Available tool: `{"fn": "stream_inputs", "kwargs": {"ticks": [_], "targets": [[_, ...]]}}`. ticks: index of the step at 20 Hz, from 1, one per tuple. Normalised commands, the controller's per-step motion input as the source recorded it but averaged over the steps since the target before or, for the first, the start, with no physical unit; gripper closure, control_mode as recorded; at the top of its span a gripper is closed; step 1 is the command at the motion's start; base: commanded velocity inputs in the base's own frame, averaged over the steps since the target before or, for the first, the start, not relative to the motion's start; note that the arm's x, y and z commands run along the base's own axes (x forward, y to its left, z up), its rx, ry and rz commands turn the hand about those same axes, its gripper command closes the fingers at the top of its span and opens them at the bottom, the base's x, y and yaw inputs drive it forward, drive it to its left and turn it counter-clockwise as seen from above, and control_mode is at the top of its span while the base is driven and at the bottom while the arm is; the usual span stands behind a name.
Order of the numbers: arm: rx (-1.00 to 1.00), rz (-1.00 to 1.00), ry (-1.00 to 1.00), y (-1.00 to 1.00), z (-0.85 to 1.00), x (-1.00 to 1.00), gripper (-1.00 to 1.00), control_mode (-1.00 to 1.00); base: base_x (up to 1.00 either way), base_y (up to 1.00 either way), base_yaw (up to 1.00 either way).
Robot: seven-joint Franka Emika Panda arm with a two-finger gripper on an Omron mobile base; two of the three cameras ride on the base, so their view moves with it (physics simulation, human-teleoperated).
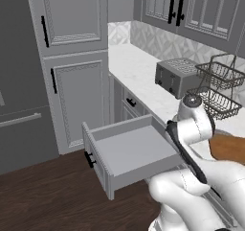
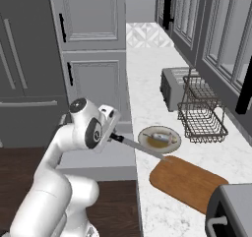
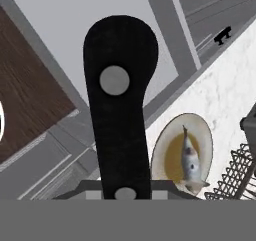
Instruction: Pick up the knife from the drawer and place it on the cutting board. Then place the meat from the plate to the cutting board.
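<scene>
My gripper point(image 2: 112, 133) is shut on the black handle of the knife point(image 2: 140, 148), above the open drawer point(image 1: 129, 151). The slim blade points out over the counter edge, and its tip reaches the far left corner of the reddish-brown cutting board point(image 2: 189, 182). In the hand view the knife handle point(image 3: 120, 110) rises from my gripper point(image 3: 125, 192) at the bottom. Just beyond the blade sits the round plate point(image 2: 170, 143), carrying the pale meat point(image 2: 160, 136). The hand view shows the plate point(image 3: 167, 140) and the meat point(image 3: 189, 157) to the right of the handle. The grey inside of the drawer looks bare.
A grey toaster point(image 2: 177, 86) and a two-tier wire rack point(image 2: 202, 115) stand on the white counter behind the plate. Another grey appliance point(image 2: 231, 211) sits at the near right. The drawer front point(image 1: 95, 165) juts out over the wood floor. Tall cabinets stand to the left.
</scene>
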Motion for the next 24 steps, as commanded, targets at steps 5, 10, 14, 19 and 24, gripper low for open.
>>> {"fn": "stream_inputs", "kwargs": {"ticks": [5,10,14,19,24], "targets": [[0.00,0.04,0.44,-1.00,-0.05,0.00,1.00,-1.00,0.00,0.00,0.00],[0.02,0.04,0.49,-1.00,-0.18,0.06,1.00,-1.00,0.00,0.00,0.00],[0.07,0.10,0.47,-1.00,-0.42,0.15,1.00,-1.00,0.00,0.00,0.00],[0.05,0.02,0.04,-0.52,-0.28,0.00,1.00,-1.00,0.00,0.00,0.00],[0.00,0.00,0.00,-0.48,-0.68,-0.01,1.00,-1.00,0.00,0.00,0.00]]}}
